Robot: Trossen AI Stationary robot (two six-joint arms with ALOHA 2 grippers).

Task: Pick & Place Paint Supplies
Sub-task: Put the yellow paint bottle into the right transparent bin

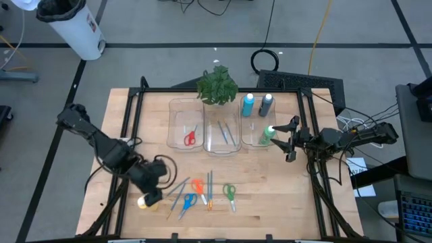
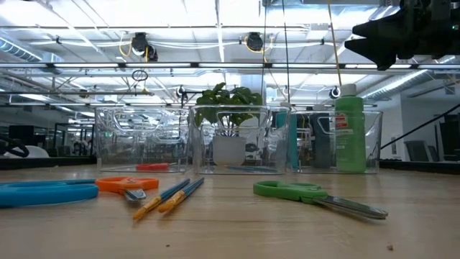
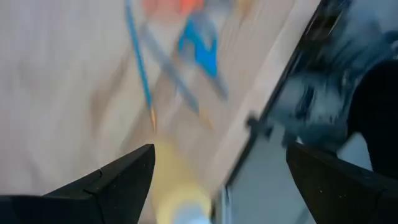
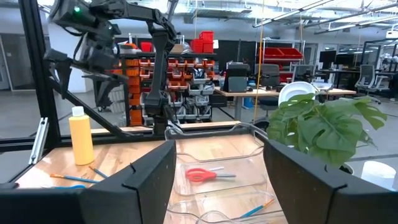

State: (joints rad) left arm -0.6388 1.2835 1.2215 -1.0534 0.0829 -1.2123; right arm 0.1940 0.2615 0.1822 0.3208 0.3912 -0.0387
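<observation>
Scissors and brushes crowd the front of the low view: the green scissors (image 2: 316,196) lie flat at lower right, blades running toward the right edge, with a pair of brushes (image 2: 169,197) slanting up to the right at lower centre. In the high view the left gripper (image 1: 150,196) sits at the lower left of the frame, just beside the yellow bottle (image 1: 143,202), which stands upright on the table near the wooden edge, its long axis vertical and its white cap up, as the right wrist view shows at its left. The left wrist view shows the fingers spread wide with the bottle's top between them, so nothing is grasped. My judgement: the step in hand is the approach to pick this bottle; the next move calls for settling the fingers on either side of its body, pinching without tipping it, then carrying it to the right bin (image 1: 255,133) at the frame's upper centre-right, where the green bottle (image 1: 267,134) already stands. The right gripper (image 1: 291,140) hovers just beside that bin, its fingers parted and empty.
</observation>
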